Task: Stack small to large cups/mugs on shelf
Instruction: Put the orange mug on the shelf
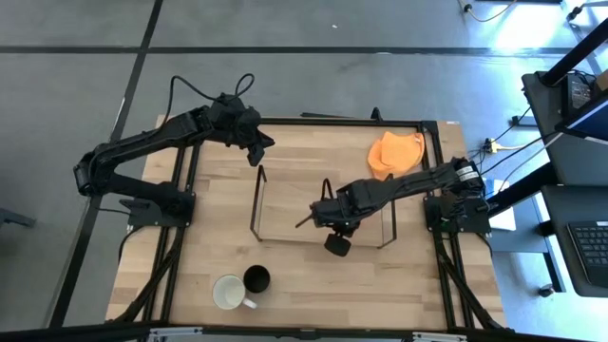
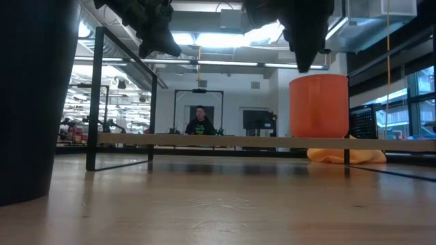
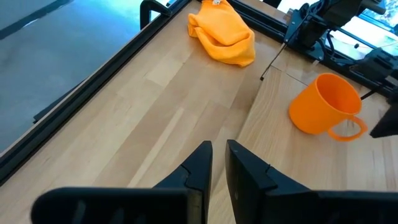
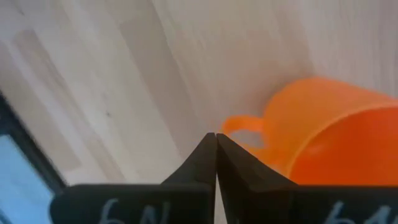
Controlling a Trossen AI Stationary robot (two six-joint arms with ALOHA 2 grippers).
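The orange mug [image 3: 323, 102] stands upright on its base on the right part of the wire shelf [image 1: 258, 199]; it also shows in the low view [image 2: 319, 105]. In the high view my right arm hides it. My right gripper [image 4: 216, 134] is shut and points down just over the mug, beside its handle [image 4: 242, 123]; it also shows in the high view [image 1: 323, 217]. The white mug [image 1: 228, 292] and the black mug [image 1: 256, 278] stand side by side on the table near its front edge. My left gripper [image 3: 219, 149] hovers empty over the table's far left, its fingers a narrow slit apart. My right gripper's shut fingertips [image 4: 208, 144] stand right at the top of the orange mug's handle, coming from above. I cannot tell whether they touch it. The mug stands upright on the shelf.
An orange cloth [image 1: 394, 152] lies crumpled at the table's far right. The black table frame [image 1: 432, 128] runs along the edges. The shelf's left half shows bare. A person [image 2: 200, 122] sits in the room far behind the table.
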